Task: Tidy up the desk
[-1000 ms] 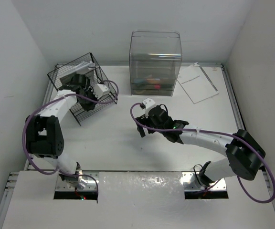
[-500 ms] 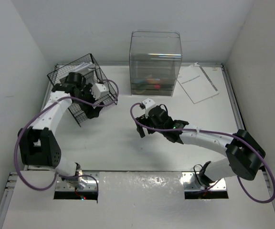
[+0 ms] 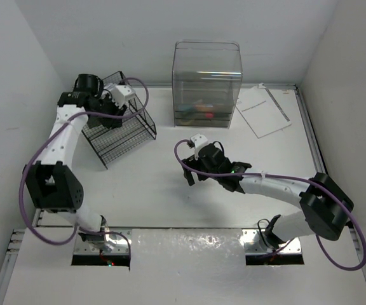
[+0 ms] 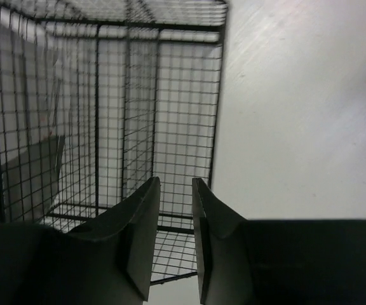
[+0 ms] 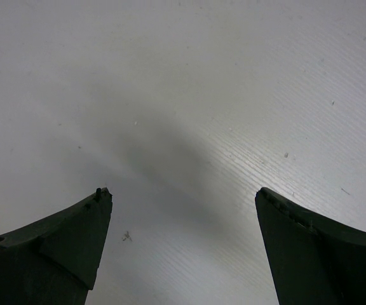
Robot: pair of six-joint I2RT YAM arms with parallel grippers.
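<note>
The desk (image 3: 151, 200) is a large white tabletop with a thin raised rim. A black wire basket (image 3: 122, 130) stands at its back left. My left gripper (image 3: 110, 108) is above the basket, jaws narrowly apart with nothing between them. In the left wrist view the basket (image 4: 107, 127) wires show beyond its fingers. My right gripper (image 3: 192, 175) hovers open and empty over the bare middle of the desk. Only white desk surface (image 5: 189, 95) shows between its fingertips (image 5: 183, 197).
A tall clear plastic container (image 3: 206, 82) with a few colourful items at its bottom stands at the back centre. A printed paper sheet (image 3: 264, 111) lies at the back right. White walls close in the desk on three sides.
My left gripper has moved up and back to the left, and the wire basket has stayed where it was. My right arm has barely moved.
</note>
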